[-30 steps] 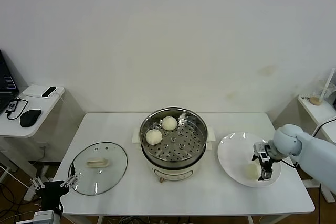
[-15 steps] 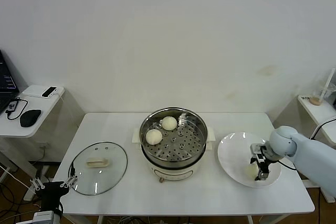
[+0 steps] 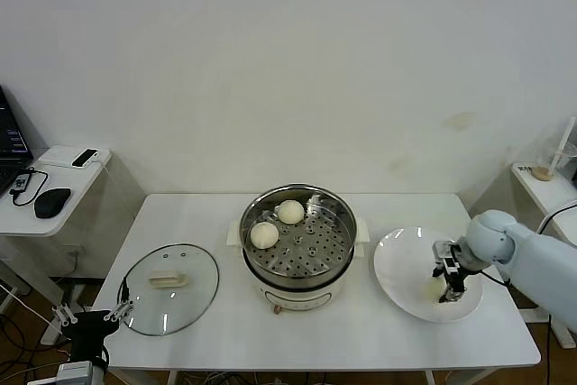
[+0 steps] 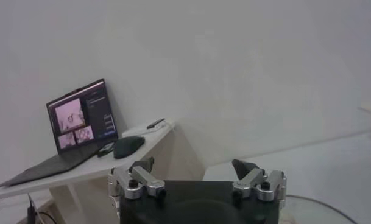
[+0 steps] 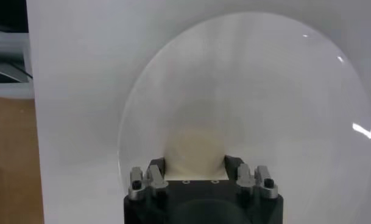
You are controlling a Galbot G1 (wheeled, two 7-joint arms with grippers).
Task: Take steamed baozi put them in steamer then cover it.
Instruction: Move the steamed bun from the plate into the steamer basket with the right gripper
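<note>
Reaching down over the flat white plate (image 3: pixel 397 263), the right gripper (image 3: pixel 448 282) sits low at the plate's outer side, and its two dark fingers (image 5: pixel 156 165) stand on either side of a small round cream-white dough bun (image 5: pixel 195 151). The wrist view shows the bun filling the gap between them, both fingers right against its flanks, so the gripper is clamped on it; whether the bun is clear of the plate cannot be told.

Inward from that gripper, across the white table (image 3: pixel 180 223), stands the round shiny stainless-steel steamer pot (image 3: pixel 298 242) on its cream-white base. Two more cream-white buns rest on its perforated tray: one (image 3: pixel 290 212) at the back, one (image 3: pixel 264 235) just beside it toward the left rim. The rest of the tray is bare metal with holes.

Farther again, on the far side of the pot from the working gripper, the round clear glass lid (image 3: pixel 170 288) with its metal rim lies flat on the table, its cream rectangular handle (image 3: pixel 166 279) facing up, well apart from the pot.

The left gripper (image 3: pixel 93 317) waits off the table's front left corner, just beside the lid's edge, its fingers spread wide with nothing between them.

A side desk (image 3: pixel 50 191) to the left carries a black mouse (image 3: pixel 51 202).
</note>
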